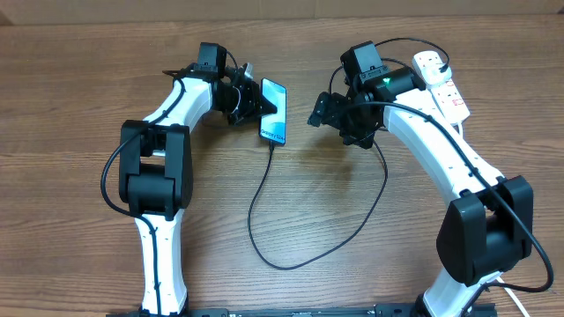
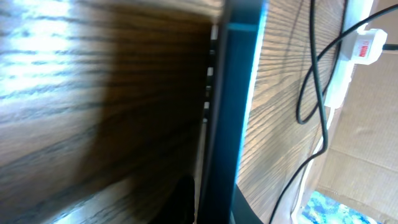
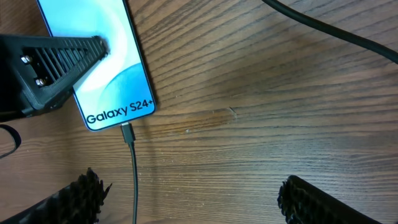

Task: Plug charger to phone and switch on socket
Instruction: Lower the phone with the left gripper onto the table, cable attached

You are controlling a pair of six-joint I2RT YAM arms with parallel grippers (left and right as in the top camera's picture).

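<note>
The phone (image 1: 274, 110) is held tilted just above the wooden table left of centre, its light blue screen up, with "Galaxy S24+" near its lower end (image 3: 118, 109). My left gripper (image 1: 250, 101) is shut on the phone's left edge. One finger lies across the screen (image 3: 59, 59), and the phone's dark edge (image 2: 233, 112) fills the space between the jaws (image 2: 214, 208). The charger's tip (image 3: 127, 132) sits in the phone's bottom port. Its black cable (image 1: 264, 238) loops toward the front and back up to the socket (image 1: 443, 84). My right gripper (image 1: 321, 110) is open and empty just right of the phone, its fingers wide apart (image 3: 199, 205).
The white power strip lies at the back right, also in the left wrist view (image 2: 348, 74), with a white plug (image 2: 368, 46) in it. The right arm's own black cable (image 3: 329, 31) crosses the table. Cardboard edges the table at the back.
</note>
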